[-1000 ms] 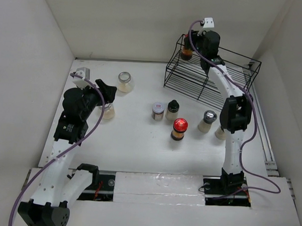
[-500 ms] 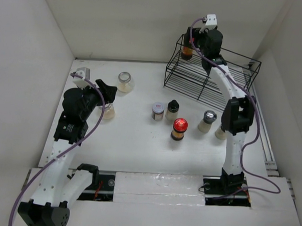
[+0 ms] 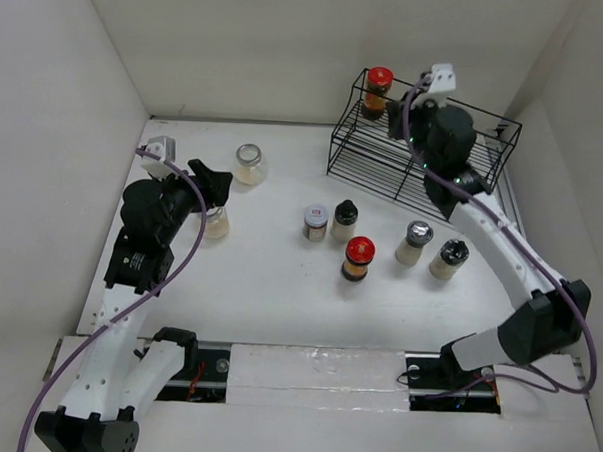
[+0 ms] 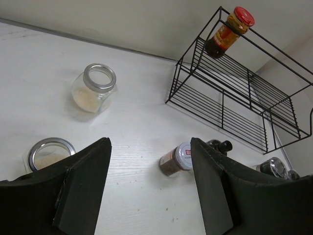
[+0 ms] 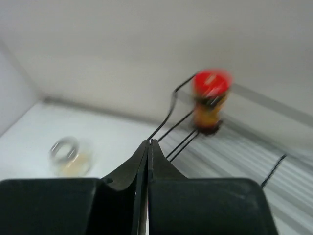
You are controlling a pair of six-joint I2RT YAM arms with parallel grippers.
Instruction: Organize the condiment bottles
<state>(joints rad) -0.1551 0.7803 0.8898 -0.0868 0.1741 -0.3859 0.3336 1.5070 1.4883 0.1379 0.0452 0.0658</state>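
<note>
One red-lid jar (image 3: 378, 90) stands on the top corner of the rack (image 3: 424, 161), just ahead of the right pincer (image 3: 401, 110). That pincer is clenched on nothing and apart from the jar, so that placement looks done. The left pincer (image 4: 149, 147) hangs released and spread wide, with a glass jar (image 4: 48, 152) low at its side and half hidden under it, but it is keeping still, so picking that jar is not under way. That would call for centring over the jar, dropping, and closing round its body below the rim. The right wrist view is blurred, so how the red-lid jar sits on the wires is unclear. The left pincer blocks the desk (image 4: 137, 122) beneath it.
</note>
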